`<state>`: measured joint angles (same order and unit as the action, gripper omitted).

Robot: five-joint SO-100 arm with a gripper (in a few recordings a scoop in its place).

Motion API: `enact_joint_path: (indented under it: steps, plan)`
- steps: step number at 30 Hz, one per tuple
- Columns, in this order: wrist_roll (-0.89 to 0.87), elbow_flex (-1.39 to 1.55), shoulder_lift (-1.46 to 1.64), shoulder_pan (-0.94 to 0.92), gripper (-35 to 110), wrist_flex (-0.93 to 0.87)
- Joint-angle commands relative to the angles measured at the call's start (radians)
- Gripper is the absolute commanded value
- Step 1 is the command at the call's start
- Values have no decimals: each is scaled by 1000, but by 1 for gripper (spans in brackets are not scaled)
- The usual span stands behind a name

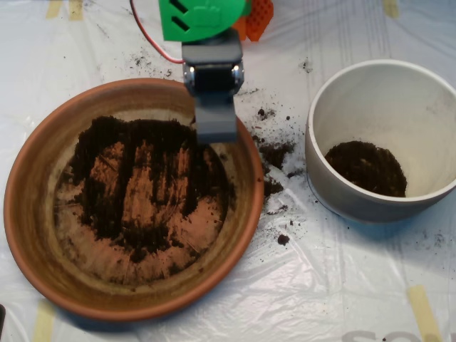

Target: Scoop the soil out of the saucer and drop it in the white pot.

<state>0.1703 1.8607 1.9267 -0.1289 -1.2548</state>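
The terracotta saucer (28, 214) fills the left half of the overhead view. Dark soil (107, 178) lies smeared across its floor in streaks, with bare orange patches between. My grey scoop (215, 125) hangs over the saucer's upper right rim, its lower end clear of the soil at the pile's edge. The arm's green part (199, 16) sits above it at the top. At the right stands the white pot (342, 192), holding a small mound of soil (367, 167) on its floor.
Spilled soil crumbs (274, 153) lie on the white plastic sheet between saucer and pot, with more (146, 63) above the saucer. A red wire (146, 35) runs at the top. Yellow tape strips (426, 310) mark the sheet.
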Motion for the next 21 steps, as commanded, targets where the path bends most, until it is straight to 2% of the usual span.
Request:
enact_joint_path:
  steps: [1,8,16,21]
  plan:
    - [-12,-153,94,66,0,-60]
    - [-29,-347,71,212,0,-144]
    - [-20,-718,-181,410,0,-270]
    - [18,-807,-293,515,0,-288]
